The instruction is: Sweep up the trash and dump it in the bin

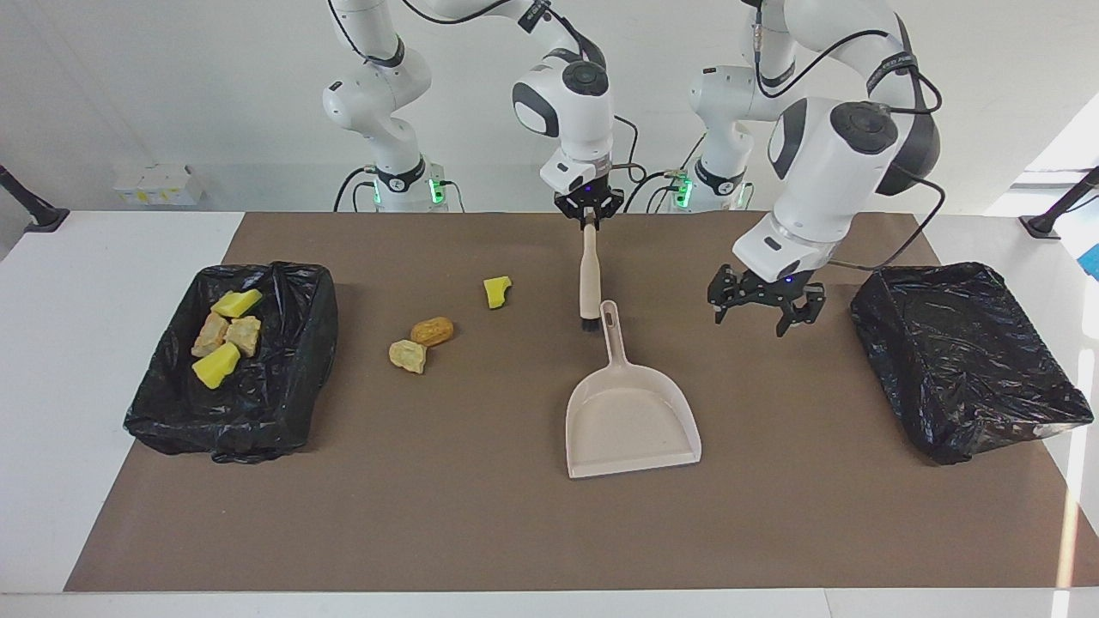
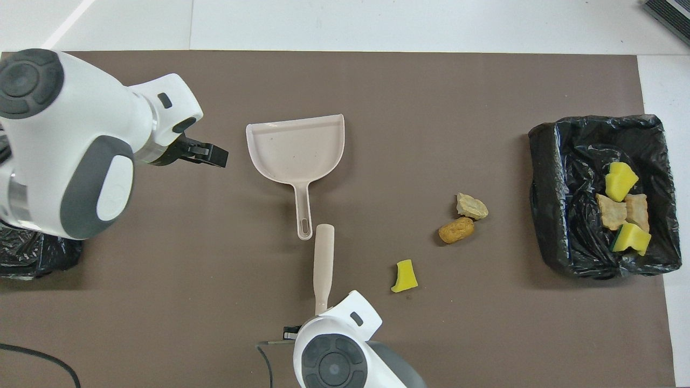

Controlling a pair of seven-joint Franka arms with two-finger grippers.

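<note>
We have the brush pinched at the top of its handle in the right gripper, fingertips closed on it, so that it reaches out roughly level with its dark bristles just beside the tip of the dustpan handle. Our left gripper hovers with its fingers spread wide and holding nothing, over the brown mat between the dustpan and the empty black-lined bin at the left arm's end of the table. Three bits of trash lie loose on the mat toward the right arm's end: a yellow sponge chunk, an orange-brown lump and a pale beige piece touching it; four more bits already sit in the bin at that end. We judge these bits light and soft, likely to tumble or skid under the bristles instead of sliding neatly, so short, low strokes should suit them. The dustpan looks like stiff, light plastic, and its long handle is the natural place for us to take hold. The mat around the loose bits is open, with room between them and the dustpan's mouth, though the pan's mouth faces away from the robots and not toward the trash, so we judge it needs turning.
</note>
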